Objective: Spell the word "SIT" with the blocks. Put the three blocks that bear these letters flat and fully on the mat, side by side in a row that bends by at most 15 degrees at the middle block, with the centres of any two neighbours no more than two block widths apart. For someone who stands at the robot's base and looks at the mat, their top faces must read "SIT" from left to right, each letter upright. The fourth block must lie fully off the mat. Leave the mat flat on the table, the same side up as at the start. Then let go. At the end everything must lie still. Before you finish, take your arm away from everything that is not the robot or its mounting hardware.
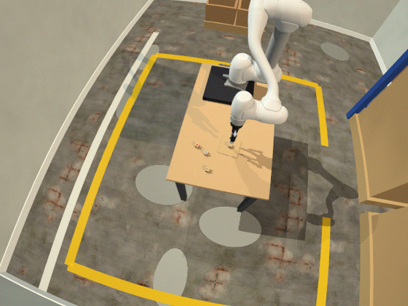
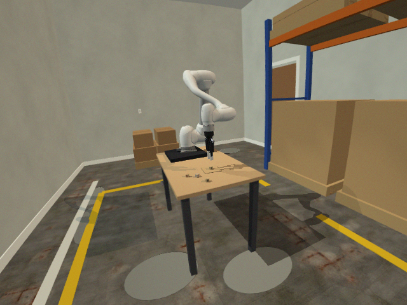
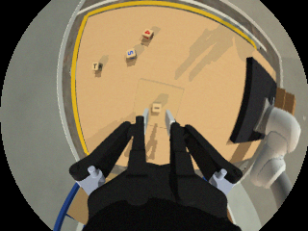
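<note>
While over mat (image 1: 229, 146) (raised), pincer (image 3: 156, 115) part-closed

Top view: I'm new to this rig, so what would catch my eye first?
The big white arm curls down over the wooden table, its jaws slightly parted just above a single block on the faint mat. Three other blocks lie loose on the table beside the mat.
</note>
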You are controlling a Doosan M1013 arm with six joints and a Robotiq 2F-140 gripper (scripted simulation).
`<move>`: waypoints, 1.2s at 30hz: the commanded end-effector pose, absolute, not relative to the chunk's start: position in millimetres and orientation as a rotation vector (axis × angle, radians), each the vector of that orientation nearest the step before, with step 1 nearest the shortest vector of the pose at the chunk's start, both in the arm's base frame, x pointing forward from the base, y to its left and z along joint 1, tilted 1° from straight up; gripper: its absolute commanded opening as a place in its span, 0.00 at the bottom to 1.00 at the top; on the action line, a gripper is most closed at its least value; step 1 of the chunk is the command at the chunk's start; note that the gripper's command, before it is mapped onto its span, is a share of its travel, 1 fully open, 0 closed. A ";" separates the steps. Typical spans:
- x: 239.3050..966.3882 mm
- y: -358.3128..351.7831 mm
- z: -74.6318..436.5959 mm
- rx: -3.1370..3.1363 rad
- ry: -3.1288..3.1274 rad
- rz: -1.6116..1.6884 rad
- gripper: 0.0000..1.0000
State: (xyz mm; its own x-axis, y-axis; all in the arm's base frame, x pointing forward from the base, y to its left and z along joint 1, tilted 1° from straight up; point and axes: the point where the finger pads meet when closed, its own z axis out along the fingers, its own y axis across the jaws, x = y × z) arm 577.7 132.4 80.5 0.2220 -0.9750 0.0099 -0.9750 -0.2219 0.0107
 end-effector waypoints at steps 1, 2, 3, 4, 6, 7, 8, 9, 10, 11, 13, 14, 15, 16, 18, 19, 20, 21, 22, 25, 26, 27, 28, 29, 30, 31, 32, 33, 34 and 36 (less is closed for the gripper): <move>577.7 132.4 83.9 2.444 -1.950 0.001 0.25; 577.7 132.4 85.6 2.444 -1.950 0.001 0.25; 577.7 132.5 86.6 2.444 -1.950 0.001 0.25; 577.8 132.5 87.2 2.444 -1.950 0.001 0.25; 577.8 132.5 87.5 2.444 -1.950 0.001 0.25; 577.8 132.5 87.5 2.444 -1.950 0.001 1.00; 577.8 132.5 87.5 2.444 -1.950 0.001 1.00; 577.8 132.5 87.5 2.444 -1.950 0.001 1.00; 577.8 132.5 87.5 2.444 -1.950 0.001 1.00; 577.8 132.5 87.5 2.444 -1.950 0.001 1.00; 577.8 132.5 87.5 2.444 -1.950 0.001 1.00; 577.8 132.5 87.5 2.444 -1.950 0.001 1.00; 577.8 132.5 87.5 2.444 -1.950 0.001 1.00; 577.8 132.5 87.5 2.444 -1.950 0.001 1.00; 577.8 132.5 87.5 2.444 -1.950 0.001 1.00; 577.8 132.5 87.5 2.444 -1.950 0.001 1.00; 577.8 132.5 87.5 2.444 -1.950 0.001 1.00; 577.8 132.5 87.5 2.444 -1.950 0.001 1.00; 577.8 132.5 87.5 2.444 -1.950 0.001 1.00; 577.8 132.5 87.5 2.444 -1.950 0.001 1.00; 577.8 132.5 87.5 2.444 -1.950 0.001 1.00; 577.8 132.5 87.5 2.444 -1.951 0.001 1.00; 577.8 132.4 87.5 2.442 -1.953 0.001 1.00; 578.0 132.2 87.5 2.438 -1.958 0.002 1.00; 578.4 131.9 87.5 2.430 -1.968 0.002 1.00; 579.0 131.4 87.5 2.417 -1.984 0.002 1.00; 579.8 130.7 87.4 2.399 -2.006 0.002 1.00; 579.8 130.7 87.4 2.399 -2.006 0.002 1.00; 579.8 130.7 87.4 2.399 -2.006 0.002 1.00; 582.3 128.6 87.4 2.342 -2.073 0.003 1.00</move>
